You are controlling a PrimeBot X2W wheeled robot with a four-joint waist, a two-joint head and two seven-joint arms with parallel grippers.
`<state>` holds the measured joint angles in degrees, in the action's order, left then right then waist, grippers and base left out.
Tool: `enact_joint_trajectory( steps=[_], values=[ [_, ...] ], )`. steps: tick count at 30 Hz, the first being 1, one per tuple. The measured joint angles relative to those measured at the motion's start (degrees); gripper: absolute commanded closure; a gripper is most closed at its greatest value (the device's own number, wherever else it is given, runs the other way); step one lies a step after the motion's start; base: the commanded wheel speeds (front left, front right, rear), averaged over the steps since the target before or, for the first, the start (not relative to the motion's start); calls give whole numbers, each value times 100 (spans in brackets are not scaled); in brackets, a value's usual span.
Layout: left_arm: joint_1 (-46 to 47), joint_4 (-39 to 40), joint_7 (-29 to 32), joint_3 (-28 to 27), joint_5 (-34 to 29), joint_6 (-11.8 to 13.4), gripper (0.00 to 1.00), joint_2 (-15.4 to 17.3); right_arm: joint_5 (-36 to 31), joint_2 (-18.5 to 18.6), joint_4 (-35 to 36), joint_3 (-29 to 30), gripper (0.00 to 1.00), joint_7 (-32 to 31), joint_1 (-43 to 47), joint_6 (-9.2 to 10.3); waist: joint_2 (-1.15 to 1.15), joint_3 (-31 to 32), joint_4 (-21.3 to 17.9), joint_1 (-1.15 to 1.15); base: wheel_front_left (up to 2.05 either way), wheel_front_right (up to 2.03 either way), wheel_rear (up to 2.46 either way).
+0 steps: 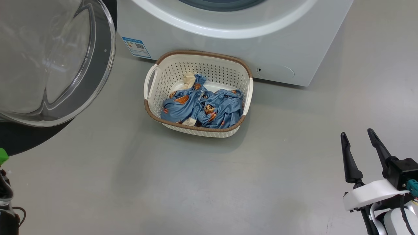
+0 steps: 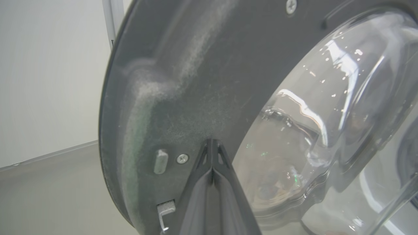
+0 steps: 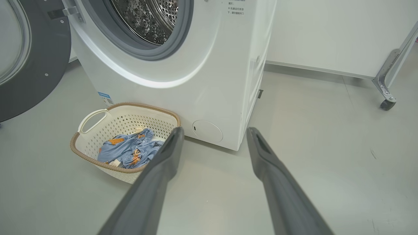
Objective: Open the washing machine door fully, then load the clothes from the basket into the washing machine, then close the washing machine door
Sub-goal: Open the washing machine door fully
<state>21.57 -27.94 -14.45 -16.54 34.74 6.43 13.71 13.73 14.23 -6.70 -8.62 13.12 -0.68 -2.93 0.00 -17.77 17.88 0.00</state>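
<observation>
Grey floor (image 1: 130, 179) holds the basket (image 1: 228, 73) of clothes (image 1: 202, 107) mid-frame below the washing machine (image 1: 228, 42), door (image 1: 49, 58) open upper left. Left gripper (image 2: 212, 145) pinched together, empty; right gripper (image 1: 356, 133) spread wide, empty.

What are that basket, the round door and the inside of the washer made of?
The basket looks like matte cream moulded plastic, given its even rows of holes; its brown woven-look rim is probably plastic too. The door has a clear glossy bowl, glass or clear plastic by its sharp reflections, set in dark plastic. The drum looks like shiny perforated steel.
</observation>
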Motion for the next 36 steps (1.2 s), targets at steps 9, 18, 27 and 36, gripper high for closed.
enact_joint_trajectory(
  steps=[9, 18, 27, 36],
  values=[
    [127, -115, 0, -126, -100, -42, 100, -19, 0, -2, 5, 8, 0, 0, -5, 0, 0, 3, -27, 0, 0, 0, 0],
    [134, -82, 0, -154, -415, -196, 100, -53, 9, -44, -58, 3, 0, 1, -5, 0, 0, 125, -24, 0, 0, 0, 0],
    [131, 321, -1, -208, -679, -427, 100, -198, 70, -172, -162, -13, 0, 2, -5, 0, 0, 312, -25, 0, 0, 0, 0],
    [56, 786, -9, -156, -1023, -689, 100, -290, 123, -300, -259, -76, 0, 20, -5, -3, 0, 531, -67, 0, 0, 0, 0]
  ],
)
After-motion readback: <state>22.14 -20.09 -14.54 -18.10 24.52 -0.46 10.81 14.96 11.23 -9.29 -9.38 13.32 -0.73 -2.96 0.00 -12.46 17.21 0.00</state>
